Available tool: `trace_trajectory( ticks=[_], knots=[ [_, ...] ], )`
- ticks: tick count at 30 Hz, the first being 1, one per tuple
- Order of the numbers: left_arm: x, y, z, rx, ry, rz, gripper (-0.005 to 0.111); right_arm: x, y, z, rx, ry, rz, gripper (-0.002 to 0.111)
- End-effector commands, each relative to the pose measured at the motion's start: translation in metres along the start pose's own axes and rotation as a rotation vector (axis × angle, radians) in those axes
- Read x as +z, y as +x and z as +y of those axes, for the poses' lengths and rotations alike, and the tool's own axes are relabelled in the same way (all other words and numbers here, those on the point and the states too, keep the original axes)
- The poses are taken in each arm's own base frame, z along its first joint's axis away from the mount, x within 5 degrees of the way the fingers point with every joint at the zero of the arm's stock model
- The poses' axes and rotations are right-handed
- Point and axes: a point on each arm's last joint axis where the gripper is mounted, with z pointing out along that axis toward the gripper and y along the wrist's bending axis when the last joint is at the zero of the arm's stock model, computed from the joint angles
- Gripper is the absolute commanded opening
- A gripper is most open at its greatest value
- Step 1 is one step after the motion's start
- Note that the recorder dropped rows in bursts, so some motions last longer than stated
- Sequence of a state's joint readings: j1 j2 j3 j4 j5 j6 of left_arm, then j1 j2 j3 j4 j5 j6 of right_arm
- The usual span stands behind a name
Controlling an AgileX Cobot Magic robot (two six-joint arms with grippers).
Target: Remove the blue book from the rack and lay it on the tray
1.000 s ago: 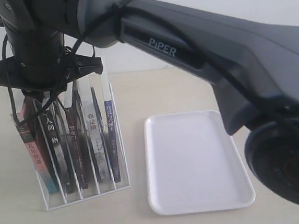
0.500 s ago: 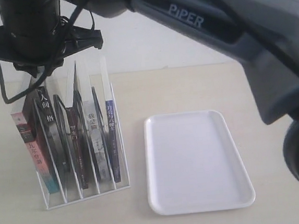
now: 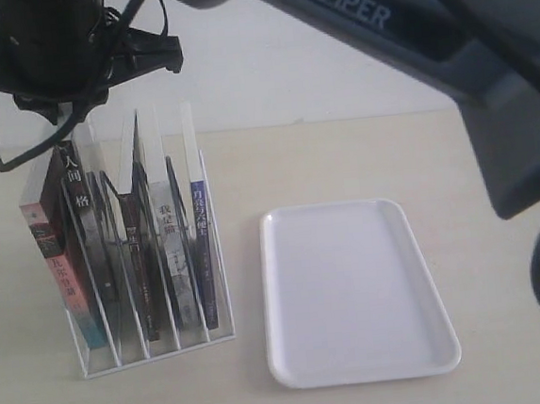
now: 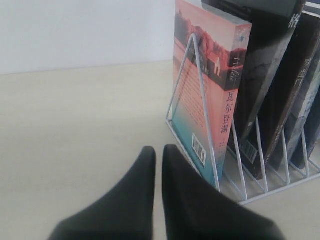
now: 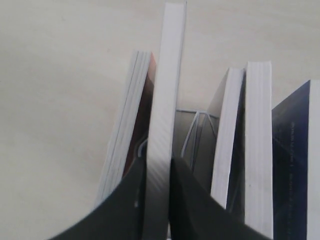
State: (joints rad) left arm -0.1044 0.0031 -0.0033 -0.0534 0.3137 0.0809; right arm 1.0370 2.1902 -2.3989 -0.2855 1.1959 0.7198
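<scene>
The blue book [image 3: 203, 255] stands upright in the rightmost slot of the white wire rack [image 3: 155, 349]; its dark blue cover [image 5: 292, 165] shows in the right wrist view. My right gripper [image 5: 157, 167] reaches across over the rack's left part. It is shut on the page edge of a black-spined book [image 3: 78, 195], the second from the left, which stands raised above its neighbours. The white tray [image 3: 353, 289] lies right of the rack with nothing on it. My left gripper [image 4: 159, 152] is shut on nothing, low over the table beside the rack's left end.
A pink and teal book [image 4: 205, 100] fills the leftmost slot, close to my left gripper. More dark-spined and grey-spined books [image 3: 166, 258] stand between the raised book and the blue one. The right arm's large body [image 3: 485, 60] spans the top of the exterior view.
My right gripper has risen, drawing the black-spined book upward out of its slot. The blue book, the rack and the tray have not moved.
</scene>
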Motion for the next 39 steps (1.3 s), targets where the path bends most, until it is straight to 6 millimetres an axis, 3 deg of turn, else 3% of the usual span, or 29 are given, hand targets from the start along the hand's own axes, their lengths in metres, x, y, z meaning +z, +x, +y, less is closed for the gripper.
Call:
trace_trajectory(
  ticks=[1, 10, 39],
  knots=[
    [0.0, 0.001, 0.0, -0.007, -0.003, 0.001, 0.005, 0.007, 0.0, 0.001, -0.006, 0.01, -0.011, 0.004],
    [0.0, 0.001, 0.0, -0.007, -0.003, 0.001, 0.005, 0.029, 0.01, 0.005, -0.009, 0.007, 0.029, 0.004],
    [0.0, 0.001, 0.0, -0.007, -0.003, 0.001, 0.005, 0.036, 0.014, 0.006, -0.021, 0.009, 0.052, 0.005]
  ],
)
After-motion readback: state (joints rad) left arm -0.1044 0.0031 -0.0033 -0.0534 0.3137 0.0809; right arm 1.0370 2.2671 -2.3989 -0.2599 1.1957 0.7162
